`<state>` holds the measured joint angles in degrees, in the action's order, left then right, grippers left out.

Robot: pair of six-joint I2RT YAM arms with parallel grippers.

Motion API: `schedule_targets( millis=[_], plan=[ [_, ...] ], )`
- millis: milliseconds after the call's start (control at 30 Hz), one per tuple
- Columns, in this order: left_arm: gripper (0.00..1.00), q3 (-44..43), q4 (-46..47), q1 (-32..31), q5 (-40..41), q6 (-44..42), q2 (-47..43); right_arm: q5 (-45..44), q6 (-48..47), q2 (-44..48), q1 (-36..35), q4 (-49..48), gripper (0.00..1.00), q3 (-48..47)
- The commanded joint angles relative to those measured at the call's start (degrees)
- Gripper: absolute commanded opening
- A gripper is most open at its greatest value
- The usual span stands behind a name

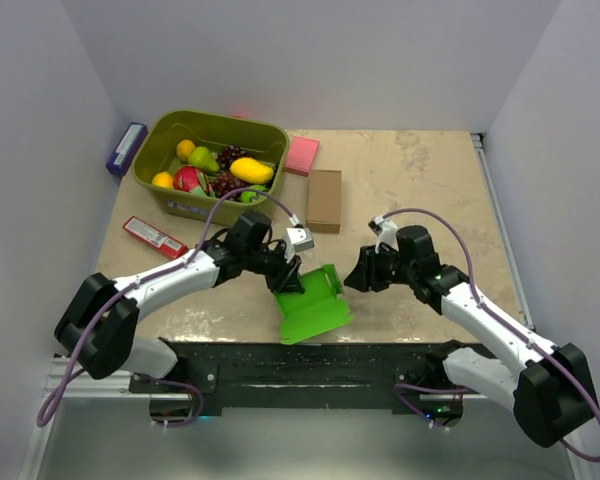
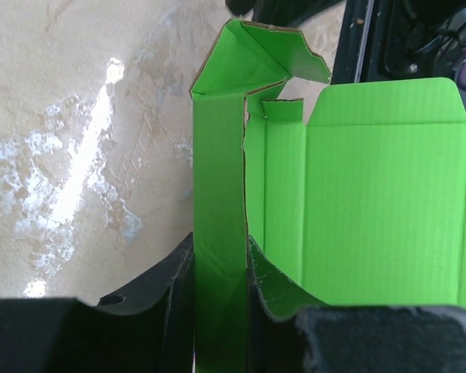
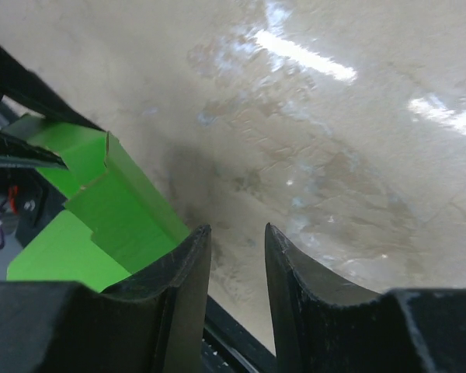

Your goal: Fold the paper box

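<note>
Pale grey walls (image 1: pixel 310 50) close in the left, back and right of a beige, marbled table (image 1: pixel 420 180) that shows glossy streaks of light in both wrist views. By the left wall lies a blue packet (image 1: pixel 126 148), and next to it stands an olive-green basket (image 1: pixel 168 196) of toy fruit, with a red packet (image 1: pixel 154 237) in front. Further right, a pink pad (image 1: pixel 302 155) and a brown cardboard box (image 1: pixel 323 200) lie near each other. Near the front edge, the left gripper (image 1: pixel 285 272) pinches one upright wall of the paper box (image 1: pixel 315 305), which is held half-formed above the table between the arms. The right gripper (image 1: pixel 358 275), just beside the box's right side, has its jaws apart with only bare table between them.
</note>
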<state>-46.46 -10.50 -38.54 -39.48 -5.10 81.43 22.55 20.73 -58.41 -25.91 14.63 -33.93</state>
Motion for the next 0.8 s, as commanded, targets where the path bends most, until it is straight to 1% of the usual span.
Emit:
schedule_targets(
  millis=[0,67,233,500,767],
  plan=[
    [0.16,0.6,2.2,0.1,-3.1,0.6,-2.9,13.4,2.8,2.7,0.2,-10.7,0.38,3.5],
    [0.16,0.6,2.2,0.0,-3.3,0.6,-3.1,16.8,3.6,3.6,0.1,-12.6,0.38,4.8],
    [0.16,0.6,2.2,0.0,-3.3,0.4,-3.7,21.4,8.4,5.3,0.2,-19.8,0.38,8.0],
    [0.15,0.8,2.5,0.0,-3.8,0.2,-3.9,21.3,8.6,5.4,0.1,-21.2,0.39,8.4],
    [0.15,0.8,3.0,0.0,-5.1,0.2,-3.8,19.0,8.4,6.0,-0.1,-22.4,0.34,8.3]
  ],
)
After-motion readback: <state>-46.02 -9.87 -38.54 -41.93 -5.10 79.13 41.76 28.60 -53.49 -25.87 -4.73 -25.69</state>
